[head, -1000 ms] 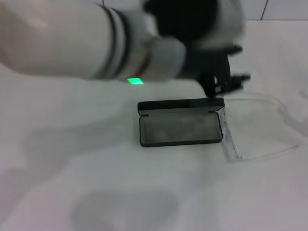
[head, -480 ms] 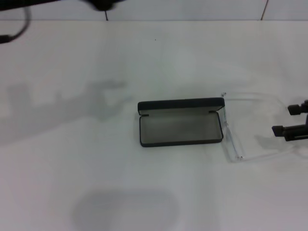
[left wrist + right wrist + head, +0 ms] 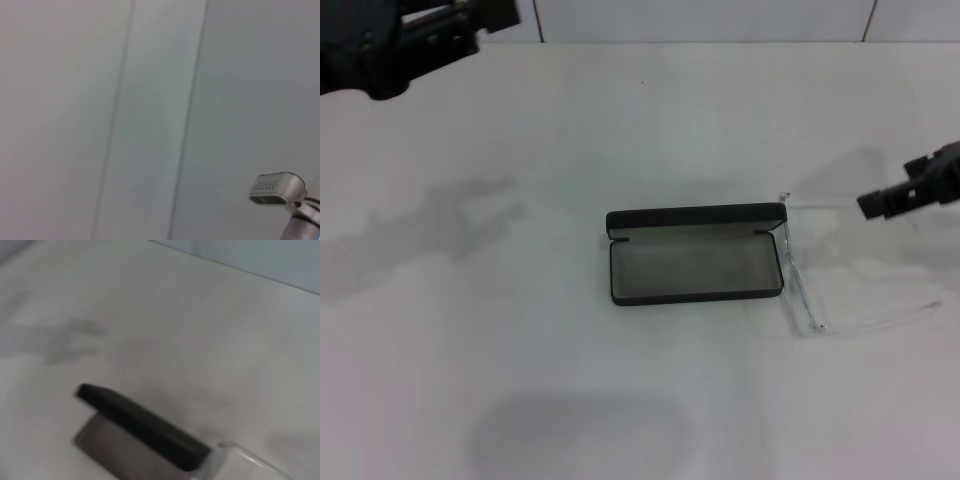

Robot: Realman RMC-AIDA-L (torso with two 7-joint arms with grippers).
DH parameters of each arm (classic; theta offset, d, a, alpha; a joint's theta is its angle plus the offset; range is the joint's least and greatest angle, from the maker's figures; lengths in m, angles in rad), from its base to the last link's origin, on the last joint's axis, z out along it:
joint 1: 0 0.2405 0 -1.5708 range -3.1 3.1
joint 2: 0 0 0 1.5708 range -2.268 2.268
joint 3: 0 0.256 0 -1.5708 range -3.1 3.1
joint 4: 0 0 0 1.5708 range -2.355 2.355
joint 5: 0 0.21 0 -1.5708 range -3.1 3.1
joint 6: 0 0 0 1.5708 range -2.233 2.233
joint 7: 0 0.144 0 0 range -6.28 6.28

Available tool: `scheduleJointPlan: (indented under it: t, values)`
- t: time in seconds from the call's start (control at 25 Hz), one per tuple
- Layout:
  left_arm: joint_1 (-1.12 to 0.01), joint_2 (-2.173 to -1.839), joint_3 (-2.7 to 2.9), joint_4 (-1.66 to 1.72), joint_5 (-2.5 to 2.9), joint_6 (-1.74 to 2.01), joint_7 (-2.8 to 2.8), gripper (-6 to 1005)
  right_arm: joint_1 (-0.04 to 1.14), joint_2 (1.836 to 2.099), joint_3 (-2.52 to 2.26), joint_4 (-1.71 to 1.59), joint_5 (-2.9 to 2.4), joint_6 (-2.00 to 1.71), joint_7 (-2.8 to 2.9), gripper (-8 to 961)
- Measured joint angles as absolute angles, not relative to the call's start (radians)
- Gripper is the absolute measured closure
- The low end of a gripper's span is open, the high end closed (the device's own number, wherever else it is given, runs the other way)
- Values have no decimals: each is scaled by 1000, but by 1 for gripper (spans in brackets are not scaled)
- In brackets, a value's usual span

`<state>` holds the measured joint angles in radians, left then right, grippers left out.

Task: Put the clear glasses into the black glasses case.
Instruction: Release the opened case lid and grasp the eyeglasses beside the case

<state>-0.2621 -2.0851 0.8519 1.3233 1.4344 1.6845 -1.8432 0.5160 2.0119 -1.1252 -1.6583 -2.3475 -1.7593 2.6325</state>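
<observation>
Head view: black hinged case (image 3: 695,255) lies open; clear plastic glasses (image 3: 840,265) touch its right end. Right gripper (image 3: 910,190) hovers over them, open. You should descend slowly, pinch frame.

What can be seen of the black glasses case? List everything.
The flat black rectangular glasses case with rounded corners lies open on the white table, near its middle. The lid stands up along the far edge, and the shallow tray shows a grey, empty lining. The surface looks matte. The fully transparent clear glasses lie beside its right end, the front frame right against that end. Neither gripper touches the case.
</observation>
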Motion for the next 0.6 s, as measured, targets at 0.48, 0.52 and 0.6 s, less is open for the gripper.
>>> scheduleJointPlan:
  t: [0.48,0.52,0.6]
  values:
    - [-283,-2084,804,1158,1433,1677,-1607,558,725,2028,-1192,-1439,-2526,-1783,2838,169]
    - [-283,-2084,804,1155,1434,1677,-1599,558,735,2028,-1203,-1412,-2524,-1773,2839,172]
    - [-284,-2084,804,1152,1441,1677,-1588,558,750,2028,-1224,-1373,-2521,-1747,2840,176]
